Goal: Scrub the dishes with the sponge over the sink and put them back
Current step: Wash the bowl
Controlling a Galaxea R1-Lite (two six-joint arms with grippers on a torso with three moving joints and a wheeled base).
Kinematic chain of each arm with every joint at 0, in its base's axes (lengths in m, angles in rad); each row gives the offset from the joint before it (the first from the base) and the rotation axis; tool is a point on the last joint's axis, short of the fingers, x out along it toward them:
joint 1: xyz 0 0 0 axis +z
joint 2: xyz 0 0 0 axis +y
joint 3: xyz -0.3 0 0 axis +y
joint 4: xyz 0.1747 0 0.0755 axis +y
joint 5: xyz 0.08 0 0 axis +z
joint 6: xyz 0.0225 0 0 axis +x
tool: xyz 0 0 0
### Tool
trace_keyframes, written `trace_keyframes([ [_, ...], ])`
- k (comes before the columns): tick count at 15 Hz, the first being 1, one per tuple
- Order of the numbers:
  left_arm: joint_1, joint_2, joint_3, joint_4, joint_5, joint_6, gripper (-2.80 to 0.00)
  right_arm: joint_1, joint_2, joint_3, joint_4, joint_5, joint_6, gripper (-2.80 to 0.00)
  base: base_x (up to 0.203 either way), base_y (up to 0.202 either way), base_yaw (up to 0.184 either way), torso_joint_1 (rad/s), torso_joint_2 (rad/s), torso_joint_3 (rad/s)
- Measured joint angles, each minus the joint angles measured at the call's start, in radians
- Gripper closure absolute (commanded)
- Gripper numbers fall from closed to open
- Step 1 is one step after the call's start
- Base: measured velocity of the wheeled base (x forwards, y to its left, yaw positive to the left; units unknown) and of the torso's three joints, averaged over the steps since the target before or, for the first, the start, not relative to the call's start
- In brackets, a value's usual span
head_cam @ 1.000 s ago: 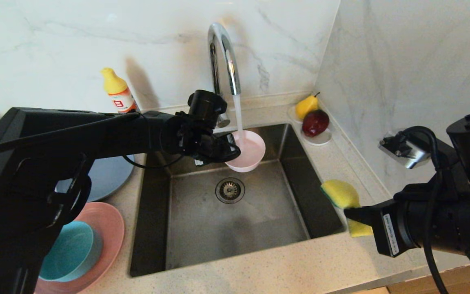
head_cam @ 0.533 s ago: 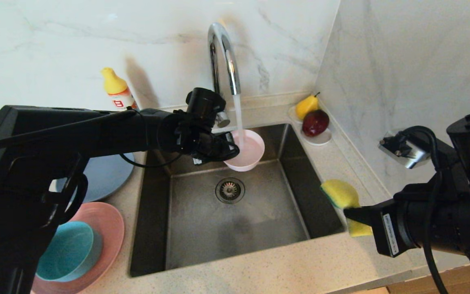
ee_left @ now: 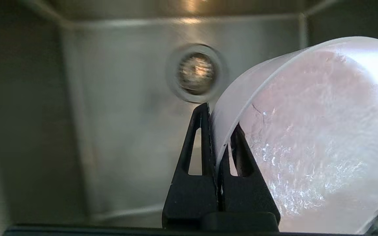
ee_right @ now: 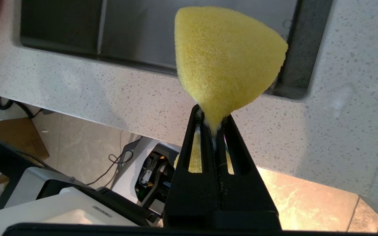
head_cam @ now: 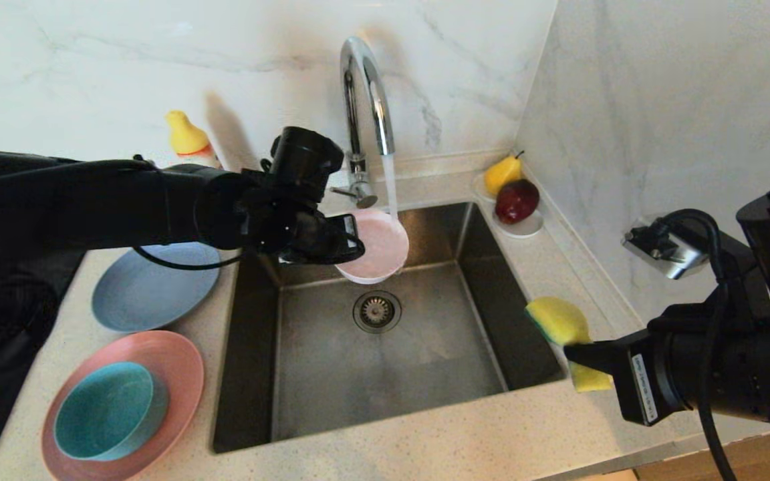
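You see the pale pink bowl (head_cam: 373, 244) held above the far part of the sink (head_cam: 385, 374), tilted, just left of the water stream running from the chrome tap (head_cam: 365, 87). The left gripper (head_cam: 341, 247) has its jaws pinched tight on the bowl's rim, one finger inside and one outside, as the left wrist view shows (ee_left: 221, 131), with the round drain (ee_left: 195, 72) below. On the right, the right gripper (head_cam: 582, 354) holds the sponge (head_cam: 559, 321) clamped at its waist above the table's (head_cam: 458, 441) near right edge of the sink. Left of the sink, you find the grey-blue plate (head_cam: 151, 287) lying flat, and nearer to you the teal bowl (head_cam: 107, 411) sitting on the pink plate (head_cam: 181, 371). At the far right corner, a pear (head_cam: 502, 174) and a dark red fruit (head_cam: 517, 200) rest on a white saucer (head_cam: 525, 230); a yellow-capped bottle (head_cam: 188, 137) stands far left.
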Motion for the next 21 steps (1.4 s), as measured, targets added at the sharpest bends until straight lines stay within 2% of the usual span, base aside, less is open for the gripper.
trace_keyframes([
  [2, 0.006, -0.069, 0.105, -0.071, 0.045, 0.068, 0.00, 0.000, 0.000, 0.005, 0.001, 0.000, 0.000, 0.00, 0.000, 0.000, 0.000, 0.000, 0.00, 0.000],
  [4, 0.012, -0.141, 0.242, -0.190, 0.064, 0.147, 0.00, 0.000, 0.000, 0.009, 0.001, 0.000, 0.001, 0.00, 0.000, 0.000, 0.000, 0.000, 0.00, 0.000],
  [8, 0.021, -0.275, 0.528, -0.560, 0.085, 0.346, 0.00, 0.000, 0.007, 0.018, -0.004, 0.000, 0.002, 0.00, 0.000, 0.000, 0.000, 0.000, 0.00, 0.000],
  [10, 0.023, -0.325, 0.633, -0.749, 0.085, 0.430, 0.00, 0.000, 0.014, 0.020, -0.004, 0.001, 0.003, 0.00, 0.000, 0.000, 0.000, 0.000, 0.00, 0.000],
  [13, 0.023, -0.369, 0.716, -0.988, 0.082, 0.458, 0.00, 0.001, 0.018, 0.020, -0.003, 0.002, 0.003, 0.00, 0.000, 0.000, 0.000, 0.000, 0.00, 0.000],
  [15, 0.023, -0.393, 0.759, -1.109, 0.076, 0.476, 0.00, 0.001, 0.025, 0.021, -0.001, 0.002, 0.004, 0.00, 0.000, 0.000, 0.000, 0.000, 0.00, 0.000],
  [19, 0.023, -0.429, 0.801, -1.301, 0.075, 0.551, 0.00, 0.005, 0.043, 0.023, 0.001, 0.007, 0.006, 0.00, 0.000, 0.000, 0.000, 0.000, 0.00, 0.000],
  [21, 0.023, -0.446, 0.808, -1.356, 0.066, 0.574, 0.00, 0.006, 0.048, 0.025, 0.002, 0.008, 0.005, 0.00, 0.000, 0.000, 0.000, 0.000, 0.00, 0.000],
])
